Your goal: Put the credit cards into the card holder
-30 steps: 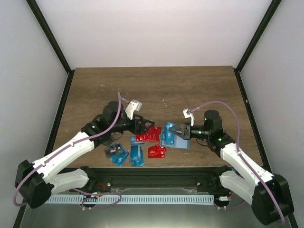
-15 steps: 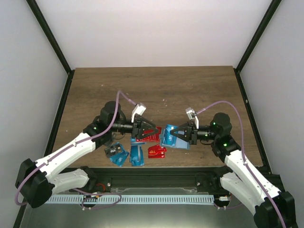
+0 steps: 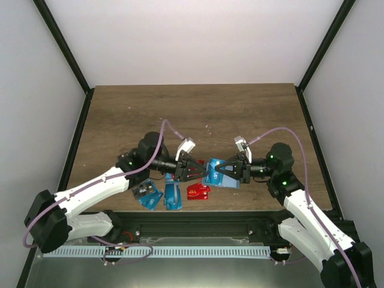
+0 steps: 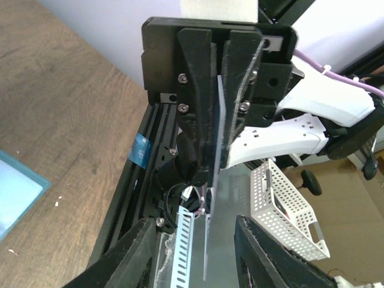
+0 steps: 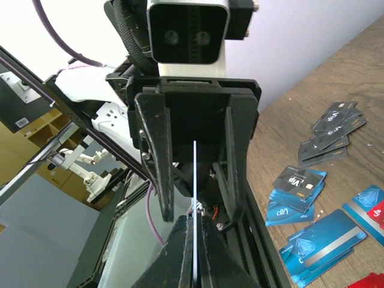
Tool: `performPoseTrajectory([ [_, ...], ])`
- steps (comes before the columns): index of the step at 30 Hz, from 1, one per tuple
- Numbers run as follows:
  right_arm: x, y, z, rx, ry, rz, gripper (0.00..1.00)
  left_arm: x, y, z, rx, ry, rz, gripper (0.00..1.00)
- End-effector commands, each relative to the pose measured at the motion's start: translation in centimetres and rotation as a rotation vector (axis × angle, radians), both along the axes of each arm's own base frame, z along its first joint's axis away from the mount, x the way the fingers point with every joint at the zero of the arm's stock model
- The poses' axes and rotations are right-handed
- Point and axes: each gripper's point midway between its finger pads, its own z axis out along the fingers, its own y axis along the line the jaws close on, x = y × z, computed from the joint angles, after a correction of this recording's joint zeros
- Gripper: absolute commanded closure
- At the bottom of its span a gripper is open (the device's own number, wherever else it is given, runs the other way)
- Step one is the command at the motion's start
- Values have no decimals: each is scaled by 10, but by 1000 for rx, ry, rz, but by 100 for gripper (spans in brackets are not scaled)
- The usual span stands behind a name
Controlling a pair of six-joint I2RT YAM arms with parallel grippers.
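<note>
The right gripper (image 3: 223, 170) was pinched flat on one credit card (image 5: 195, 180), held on edge in the air between the two arms; it was blue, though both wrist views showed only its thin edge. The left gripper (image 3: 197, 170) faced it with its fingers apart on either side of the card's free end, not touching it as far as we could see. The other cards lay loose near the front edge of the table (image 3: 192, 114): a red one (image 3: 198, 191), blue ones (image 3: 173, 195), a dark one (image 3: 141, 190). A plain teal piece (image 4: 15, 192) on the wood below was, we judged, the card holder; we took this for a handover. The credit card would be light, stiff and glossy, so apt to slip or swivel under a light pinch; we would grip it on its flat faces, well in from the end, leaving one edge free to enter the pouch.
</note>
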Motion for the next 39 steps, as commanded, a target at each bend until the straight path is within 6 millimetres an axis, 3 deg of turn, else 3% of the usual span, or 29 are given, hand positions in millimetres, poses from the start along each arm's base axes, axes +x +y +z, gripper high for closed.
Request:
performPoseTrajectory([
  [1,-5,-1,9,18,-36,23,99,1,-14,10,-22,-32,-17,65],
  [8,-1,-2,7,0,-27,-5,96,10,-25,10,-1,-33,36,96],
  [10,11,-3,5,-35,-14,-84,81,18,-24,1,35,-23,83,96],
  [11,21,-5,1,-64,7,-150,64,22,-23,-5,58,-15,108,96],
  [13,54,-19,-11,-143,53,-377,46,30,-22,-21,119,6,159,96],
  [17,98,-68,-55,-332,245,-800,36,40,-21,-61,229,70,207,96],
  [20,105,-92,-89,-405,384,-958,35,44,-25,-88,297,141,215,96],
  [23,104,-103,-119,-457,494,-1032,34,51,-32,-115,373,205,223,96],
  [28,100,-114,-165,-562,635,-1089,37,65,-39,-141,433,266,268,96],
  [39,91,-120,-212,-614,729,-1111,50,91,-53,-177,468,353,380,96],
])
